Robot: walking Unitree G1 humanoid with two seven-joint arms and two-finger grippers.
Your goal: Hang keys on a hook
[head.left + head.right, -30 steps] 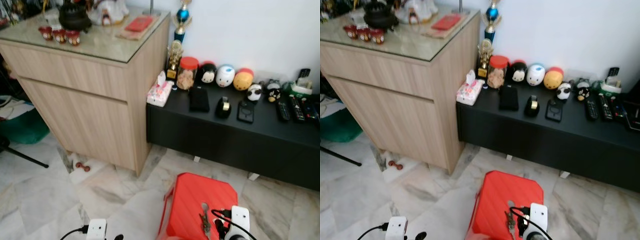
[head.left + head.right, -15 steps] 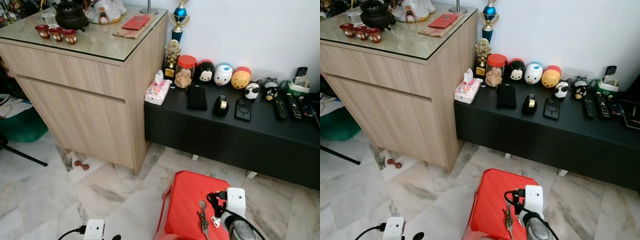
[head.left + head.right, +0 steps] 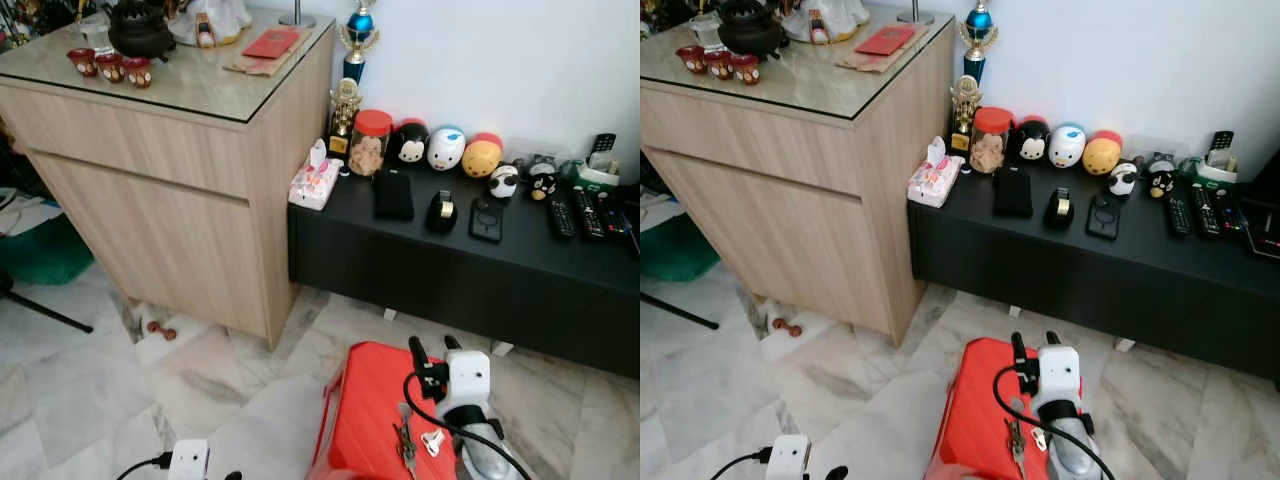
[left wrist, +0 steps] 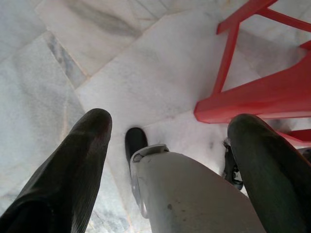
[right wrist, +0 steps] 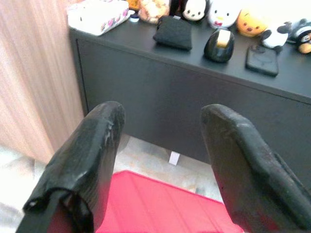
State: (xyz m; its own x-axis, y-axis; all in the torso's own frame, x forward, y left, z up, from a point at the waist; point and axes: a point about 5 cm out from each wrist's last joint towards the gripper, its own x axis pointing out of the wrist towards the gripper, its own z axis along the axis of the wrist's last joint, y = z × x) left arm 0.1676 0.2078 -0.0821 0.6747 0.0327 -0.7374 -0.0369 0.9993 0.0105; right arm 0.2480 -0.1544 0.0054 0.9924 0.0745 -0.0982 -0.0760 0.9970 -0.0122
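Head views: the keys [image 3: 408, 440] lie on the red stool [image 3: 365, 400], long axis running toward the robot, just behind and left of the right end effector [image 3: 432, 348], which is the nearer arm. Right wrist view: its fingers [image 5: 82, 160] stand spread wide and empty, aimed past the keys at the black cabinet [image 5: 194, 102]. Left wrist view: the left end effector [image 4: 170, 141] is open, empty, high over the floor [image 4: 58, 58] beside the stool.

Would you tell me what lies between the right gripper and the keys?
Only bare red stool top, in the left eye view; the open right gripper hovers just beyond the keys.

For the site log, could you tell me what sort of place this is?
Most likely a home living room: a low black TV-style console with remote controls and plush toys, a wooden cabinet with teaware, and a marble floor.
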